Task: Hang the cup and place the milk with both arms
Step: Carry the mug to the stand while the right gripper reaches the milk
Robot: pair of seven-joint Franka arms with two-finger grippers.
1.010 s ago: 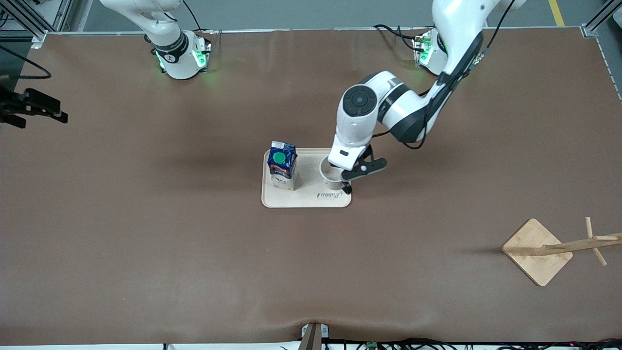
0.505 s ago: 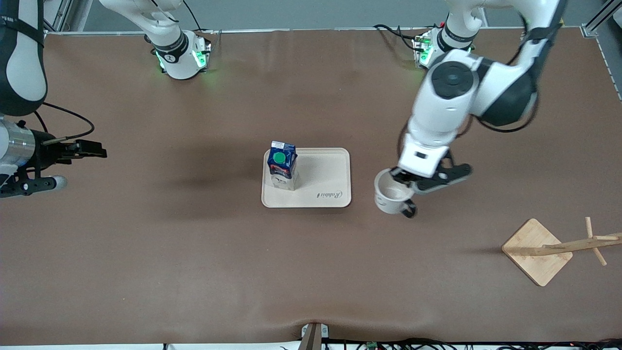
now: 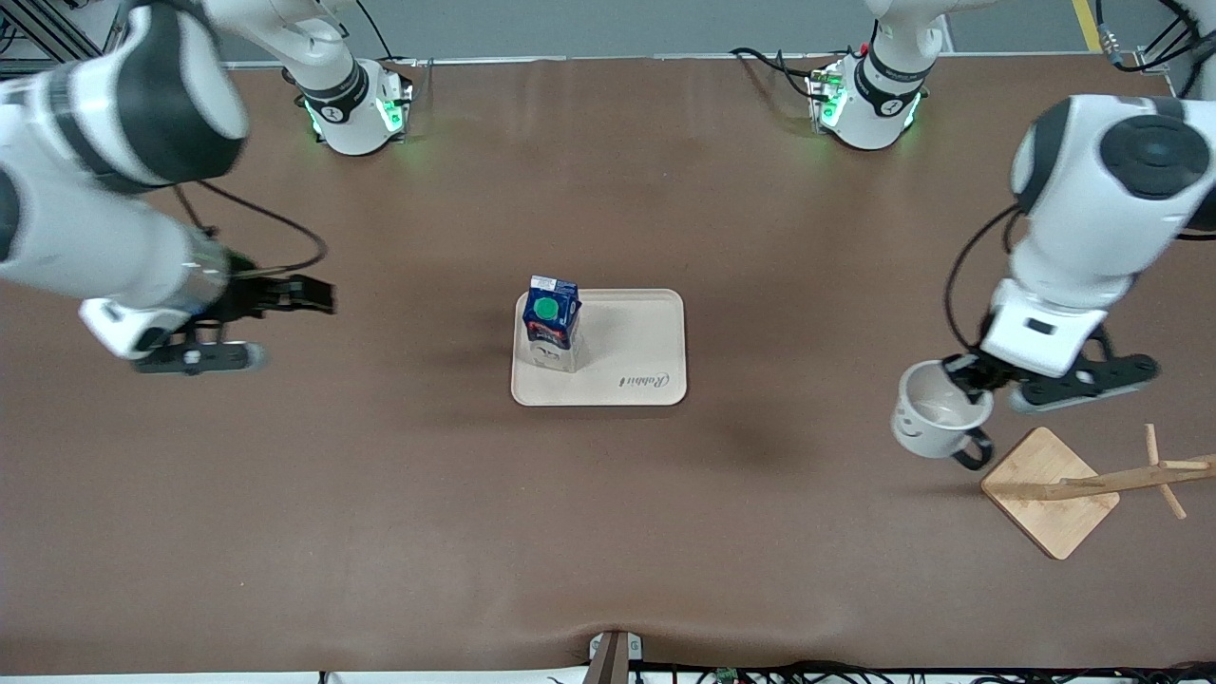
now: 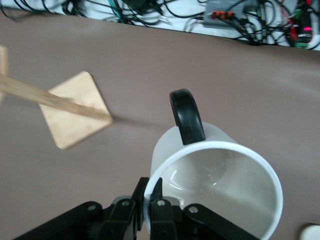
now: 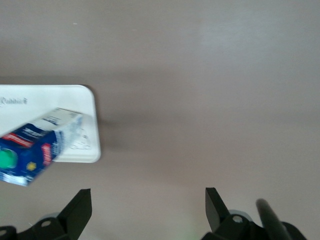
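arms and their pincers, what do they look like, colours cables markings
Both arms are glossy white shells with black joint bands and round black caps on the joints. Each base glows green. A loose black cable loops beside each wrist. The left pincer and right pincer are black, two-fingered, on black crossbars. No readable markings show.

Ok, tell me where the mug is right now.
The mug is held by its rim in the left gripper, up in the air over bare table at the left arm's end, beside the wooden rack's base.
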